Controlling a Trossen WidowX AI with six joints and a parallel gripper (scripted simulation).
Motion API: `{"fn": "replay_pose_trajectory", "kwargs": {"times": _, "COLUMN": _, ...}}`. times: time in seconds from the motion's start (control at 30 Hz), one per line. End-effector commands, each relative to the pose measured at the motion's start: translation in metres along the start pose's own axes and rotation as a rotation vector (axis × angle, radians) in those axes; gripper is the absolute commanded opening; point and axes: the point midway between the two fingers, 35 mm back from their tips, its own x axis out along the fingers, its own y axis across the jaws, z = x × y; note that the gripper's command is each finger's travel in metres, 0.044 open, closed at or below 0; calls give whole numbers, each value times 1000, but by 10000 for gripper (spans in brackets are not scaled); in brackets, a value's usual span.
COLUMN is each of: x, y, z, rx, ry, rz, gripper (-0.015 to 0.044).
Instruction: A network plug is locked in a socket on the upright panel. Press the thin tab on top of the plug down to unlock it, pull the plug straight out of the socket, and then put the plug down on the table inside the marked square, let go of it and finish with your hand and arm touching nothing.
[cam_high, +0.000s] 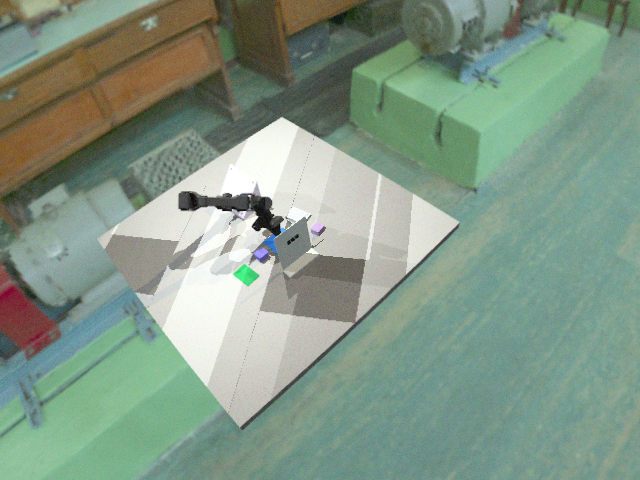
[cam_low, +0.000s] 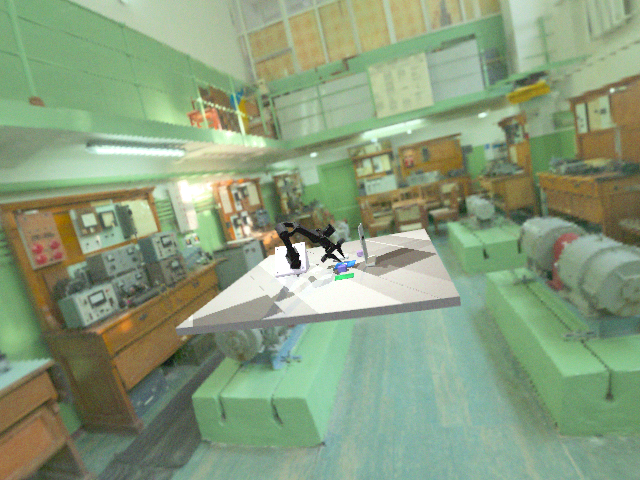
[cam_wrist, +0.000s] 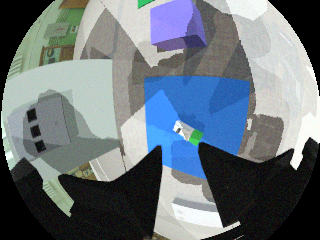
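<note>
On the pale surface (cam_high: 310, 335), seen from the top, the black arm (cam_high: 222, 201) is stretched from its white base plate at the left towards the middle, with its wrist bent downward. Below it in the picture a flat green patch (cam_high: 246, 274) is seen, then a purple cube (cam_high: 261, 253), then a blue square (cam_high: 270, 243) partly hidden beneath the wrist, then the grey upright panel (cam_high: 294, 242) with three dark sockets in a row. A second purple cube (cam_high: 317, 227) is placed just beyond the panel at the right. In the wrist view the panel (cam_wrist: 47, 123) is shown at the left, well apart from the pincer (cam_wrist: 180, 148). The pincer is held partly open above the blue square (cam_wrist: 227, 107), and nothing is gripped between its fingers. The small white network plug (cam_wrist: 187, 132), with a green piece at one end, is seen lying on the blue square, out of the socket, just past the two dark fingertips and in line with the gap between them.
</note>
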Motion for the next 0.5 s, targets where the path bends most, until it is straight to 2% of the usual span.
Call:
{"fn": "replay_pose_trajectory", "kwargs": {"times": 0.0, "x": -6, "y": 3, "z": 1, "rx": 11, "ry": -3, "rz": 8, "gripper": 156}}
{"fn": "replay_pose_trajectory", "kwargs": {"times": 0.47, "x": -18, "y": 9, "z": -1, "rx": 10, "ry": 1, "rz": 5, "gripper": 156}}
